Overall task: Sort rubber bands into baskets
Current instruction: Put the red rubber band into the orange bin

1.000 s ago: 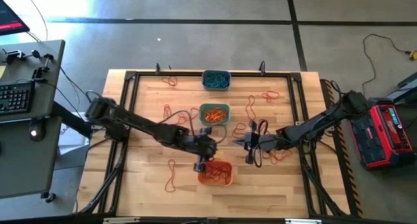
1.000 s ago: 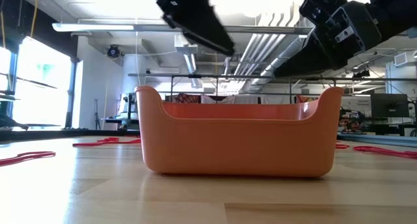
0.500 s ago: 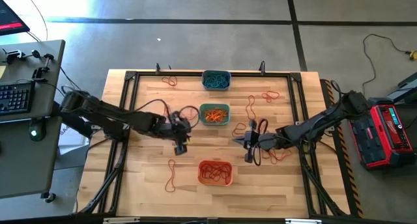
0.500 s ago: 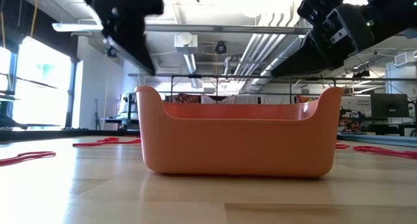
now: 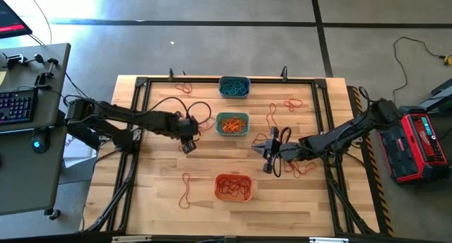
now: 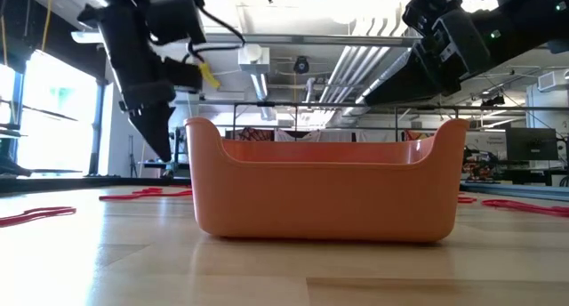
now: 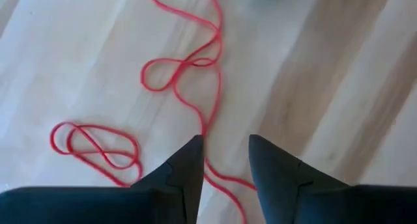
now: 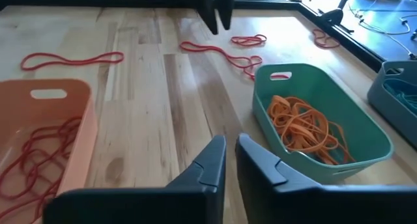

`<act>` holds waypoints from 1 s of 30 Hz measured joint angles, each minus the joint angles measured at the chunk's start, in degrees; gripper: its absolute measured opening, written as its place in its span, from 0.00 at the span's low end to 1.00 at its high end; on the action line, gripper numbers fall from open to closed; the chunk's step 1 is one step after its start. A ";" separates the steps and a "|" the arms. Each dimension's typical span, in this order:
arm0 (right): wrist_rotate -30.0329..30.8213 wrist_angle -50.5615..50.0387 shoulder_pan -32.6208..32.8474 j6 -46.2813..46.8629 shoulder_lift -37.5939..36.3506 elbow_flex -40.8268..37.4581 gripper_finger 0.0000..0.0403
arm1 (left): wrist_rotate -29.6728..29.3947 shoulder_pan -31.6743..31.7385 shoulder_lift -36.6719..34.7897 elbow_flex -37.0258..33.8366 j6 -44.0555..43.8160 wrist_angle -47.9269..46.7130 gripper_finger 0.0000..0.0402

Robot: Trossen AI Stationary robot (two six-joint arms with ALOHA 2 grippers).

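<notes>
A: Step in hand, as judged: pickup of a loose red rubber band by the left gripper from the bare wood of the table, beside the teal-green basket. Best done by lowering straight down with one strand centred between the fingers, closing only at table level, then lifting clear before travel toward the orange basket, already stocked with red bands.

B: And the state of that gripper?

A: Fingers parted with a clear gap, nothing between them, poised above the table. In the left wrist view, a red strand passing right under the gap; a second red loop just beside, apart from the fingertips. Contact with the strand: not determinable.

B: The right gripper?

A: Waiting right of the teal-green basket, above the table. Fingers nearly together, only a narrow slit between them, nothing visibly held. Whether truly closed: no, slightly open.

B: Placement of the task's things?

A: Three tubs in a line down the table's middle: grey-blue basket at the far edge with blue-teal bands, teal-green in the centre with orange bands, orange nearest the front. Further red loops scattered on both sides.
</notes>
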 joint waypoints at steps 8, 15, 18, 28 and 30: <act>-0.02 0.00 0.00 0.00 0.00 0.00 0.17 | 5.58 6.47 -0.02 -1.01 3.72 3.52 0.34; -0.02 -0.02 0.00 0.02 0.00 0.00 0.18 | 8.64 8.41 1.60 -1.01 5.66 3.31 0.32; -0.02 -0.17 -0.01 0.02 0.00 0.00 0.18 | 8.71 8.39 4.00 -1.01 6.77 3.52 0.31; -0.02 -0.26 0.00 0.17 0.00 0.00 0.18 | 7.84 8.39 10.14 -1.04 9.95 3.66 0.30; -0.02 -0.26 0.00 0.17 0.00 0.00 0.18 | 7.83 8.42 10.74 -0.88 10.52 3.71 0.29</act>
